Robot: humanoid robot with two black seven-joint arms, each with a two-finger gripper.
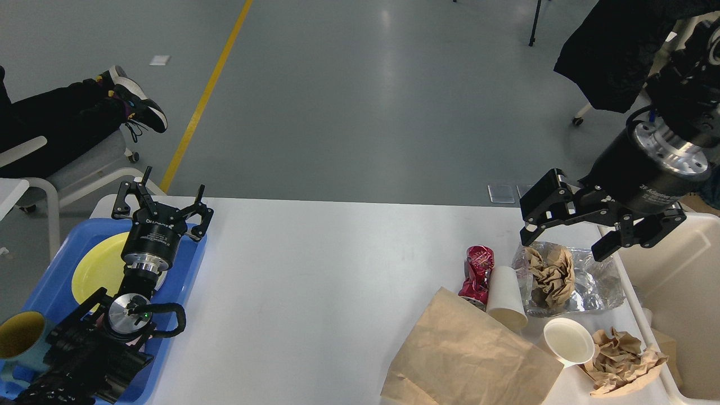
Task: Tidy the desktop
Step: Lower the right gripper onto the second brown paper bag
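The white desktop fills the lower view. At its right lie a crushed red can, a tipped white paper cup, a crumpled foil tray with brown paper in it, a flat brown paper bag, an upright white cup and a crumpled brown paper wad. My right gripper is open and empty, hovering high above the foil tray. My left gripper is open and empty above the blue tray at the left.
The blue tray holds a yellow plate and a yellow-lined mug. A cream-white bin stands off the right edge with some paper inside. Chairs and a seated person's legs are beyond the desk.
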